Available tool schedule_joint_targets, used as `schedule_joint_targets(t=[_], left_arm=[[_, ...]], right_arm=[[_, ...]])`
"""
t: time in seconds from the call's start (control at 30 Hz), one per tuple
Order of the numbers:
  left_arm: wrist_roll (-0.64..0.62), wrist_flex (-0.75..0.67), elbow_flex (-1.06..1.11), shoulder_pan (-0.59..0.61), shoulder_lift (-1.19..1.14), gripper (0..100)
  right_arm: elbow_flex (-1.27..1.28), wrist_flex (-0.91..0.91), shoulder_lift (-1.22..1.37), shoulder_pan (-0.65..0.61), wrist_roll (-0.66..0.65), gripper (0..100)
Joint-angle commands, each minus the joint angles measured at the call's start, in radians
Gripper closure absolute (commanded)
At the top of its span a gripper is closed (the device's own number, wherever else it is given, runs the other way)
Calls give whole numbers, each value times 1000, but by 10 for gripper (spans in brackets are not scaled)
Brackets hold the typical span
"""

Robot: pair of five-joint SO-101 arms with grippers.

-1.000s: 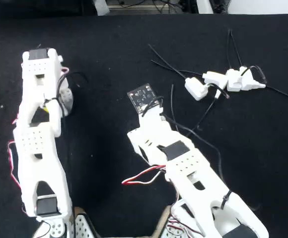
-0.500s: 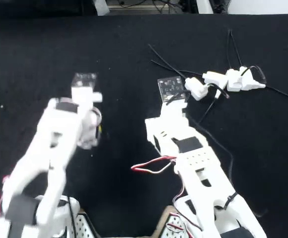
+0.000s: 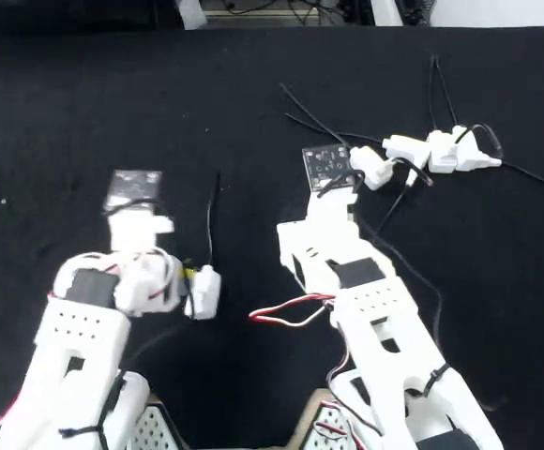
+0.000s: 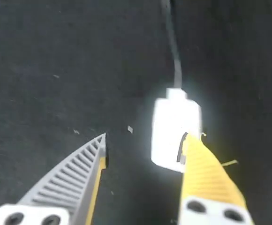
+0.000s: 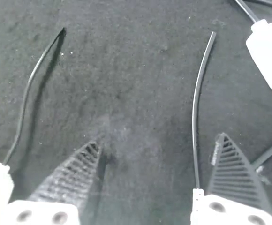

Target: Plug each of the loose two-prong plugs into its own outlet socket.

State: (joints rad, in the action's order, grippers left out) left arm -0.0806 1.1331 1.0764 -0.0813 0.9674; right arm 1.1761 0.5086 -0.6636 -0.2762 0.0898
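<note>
We see a black surface (image 3: pixel 84 94) with two white arms on it, the left arm (image 3: pixel 75 347) at the near left and the right arm (image 3: pixel 375 309) stretching from the near edge toward the far middle. At the far right lies a cluster of white pieces (image 3: pixel 441 150) with black cables; we cannot tell plugs from sockets there. A white plug (image 3: pixel 204 291) lies at the near left, just beside the left arm, its black cord (image 3: pixel 211 216) running away to the far side. In the wrist view, the left hand (image 4: pixel 143 138) stands wide apart, its yellow finger (image 4: pixel 201 168) overlapping that plug (image 4: pixel 173 133). A second white plug (image 3: pixel 370 167) lies just beside the right arm's tip. The right hand (image 5: pixel 155 144) also gapes wide, holding nothing, over bare cloth with a thin black cable (image 5: pixel 199 93) between its fingers.
</note>
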Motion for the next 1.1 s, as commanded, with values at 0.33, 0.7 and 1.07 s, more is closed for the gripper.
schedule_joint_targets(t=[0.33, 0.7, 1.07], left_arm=[[166, -281, 102, -51, -57, 741], [84, -446, 183, -133, -63, 740], [338, -350, 262, 127, -127, 740]], right_arm=[[-16, -26, -45, 11, 5, 680], [-16, -26, -45, 12, 5, 680], [-15, -26, -44, 12, 5, 680]])
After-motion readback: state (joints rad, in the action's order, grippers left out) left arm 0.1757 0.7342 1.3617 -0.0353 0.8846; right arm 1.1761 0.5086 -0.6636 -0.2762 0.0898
